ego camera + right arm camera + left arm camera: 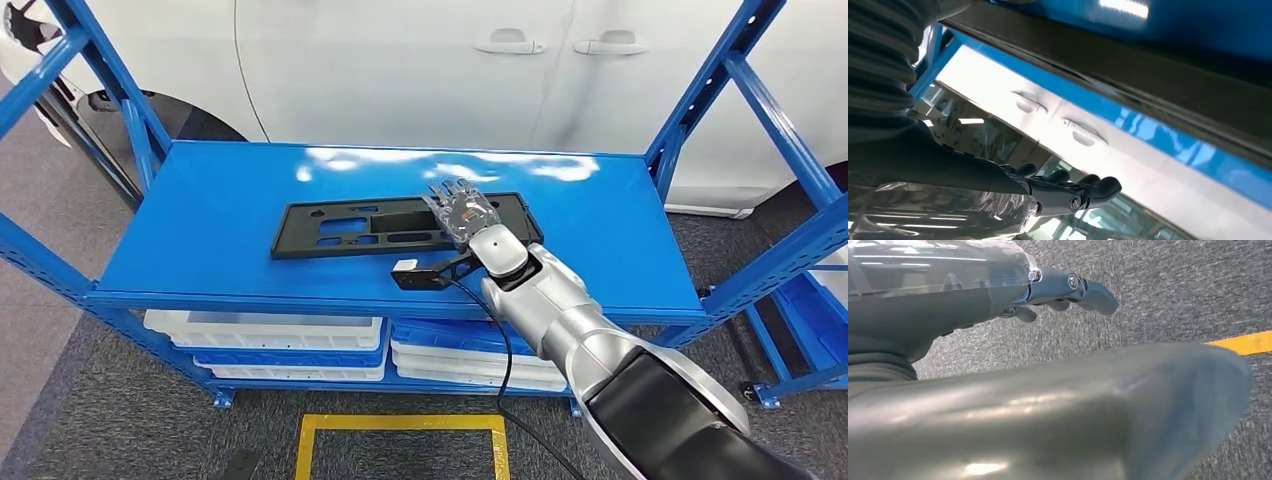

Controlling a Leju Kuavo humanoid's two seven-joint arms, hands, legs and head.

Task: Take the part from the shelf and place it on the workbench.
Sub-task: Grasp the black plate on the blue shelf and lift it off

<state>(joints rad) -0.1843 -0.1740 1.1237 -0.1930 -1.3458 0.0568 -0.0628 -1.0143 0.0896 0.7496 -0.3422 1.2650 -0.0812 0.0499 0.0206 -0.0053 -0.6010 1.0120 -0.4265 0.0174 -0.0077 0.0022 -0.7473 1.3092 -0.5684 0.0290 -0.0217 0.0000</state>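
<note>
The part (350, 228) is a flat black rectangular panel with several cut-outs, lying on the blue shelf (220, 200) near its middle. My right hand (462, 212) is stretched out over the panel's right end, fingers spread and extended, gripping nothing. In the right wrist view the panel's dark edge (1128, 75) runs close by the hand (1063, 192), whose fingers are straight. My left hand (1058, 290) hangs over the grey floor with its fingers loosely apart and nothing in them.
A white car (400, 70) stands right behind the shelf. Blue uprights (760, 90) frame both ends. White and blue trays (270, 335) are stacked on the lower level. A yellow floor marking (400, 425) lies in front of the shelf.
</note>
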